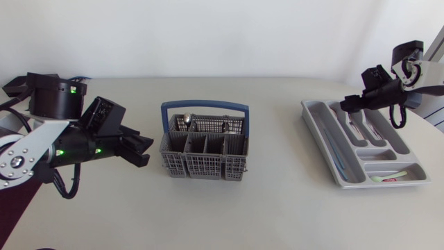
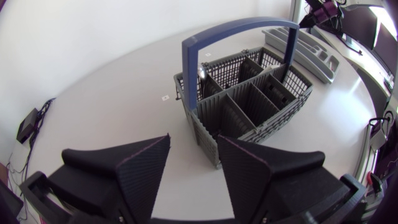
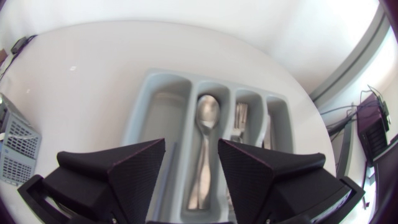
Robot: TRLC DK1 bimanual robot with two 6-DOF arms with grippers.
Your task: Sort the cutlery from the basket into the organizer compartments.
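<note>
The grey cutlery basket (image 1: 205, 165) with a blue handle (image 1: 205, 107) stands mid-table; a spoon (image 1: 186, 121) and other cutlery stick up in its back row. My left gripper (image 1: 142, 149) hovers open just left of it, nothing between its fingers; in the left wrist view the basket (image 2: 249, 102) is ahead of that gripper (image 2: 193, 163). The grey organizer (image 1: 331, 149) lies at the right. My right gripper (image 1: 347, 104) hangs open over its far end. In the right wrist view a spoon (image 3: 205, 143) lies in a compartment below the empty right gripper (image 3: 191, 155).
Forks (image 3: 239, 118) rest in the compartment beside the spoon's. A pale utensil (image 1: 388, 178) lies in the organizer's crosswise front compartment. Bare table stretches between basket and organizer and in front of both.
</note>
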